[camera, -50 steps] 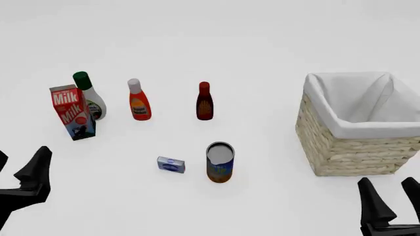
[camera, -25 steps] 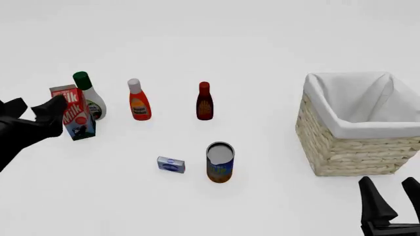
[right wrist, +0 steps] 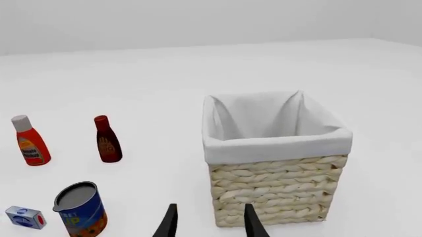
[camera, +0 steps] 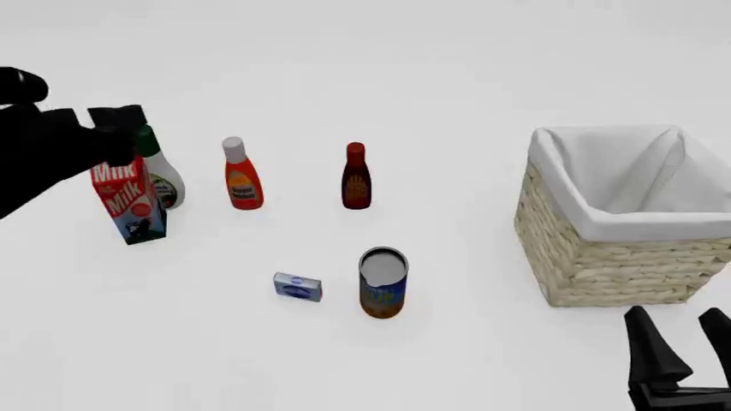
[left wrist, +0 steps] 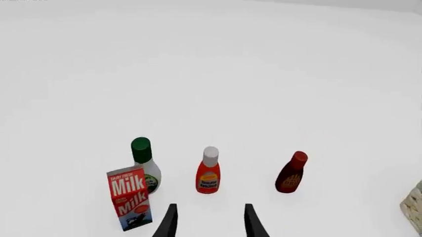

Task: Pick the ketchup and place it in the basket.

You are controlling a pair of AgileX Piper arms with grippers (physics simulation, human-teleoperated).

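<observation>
The ketchup [camera: 241, 175] is a red-orange squeeze bottle with a grey-white cap, standing upright at the left rear of the table. The left wrist view shows the ketchup [left wrist: 208, 173] ahead of my open left gripper [left wrist: 209, 224], with a gap between them. From the front, my left gripper [camera: 118, 135] hangs raised to the left of the bottle, overlapping the milk carton's top. The wicker basket [camera: 617, 265] with white lining stands at the right. My right gripper [camera: 683, 342] is open and low, near the front edge just before the basket [right wrist: 277, 187]; its fingers hold nothing.
A milk carton [camera: 135, 205] and a white bottle with a green cap [camera: 163, 180] stand left of the ketchup. A dark-red bottle [camera: 355, 177] stands to its right. A can [camera: 383, 282] and a small blue box [camera: 297, 287] sit nearer the front.
My left arm has risen from the lower left and swung up and forward, now covering the top of the milk carton. The right arm and all objects are unmoved.
</observation>
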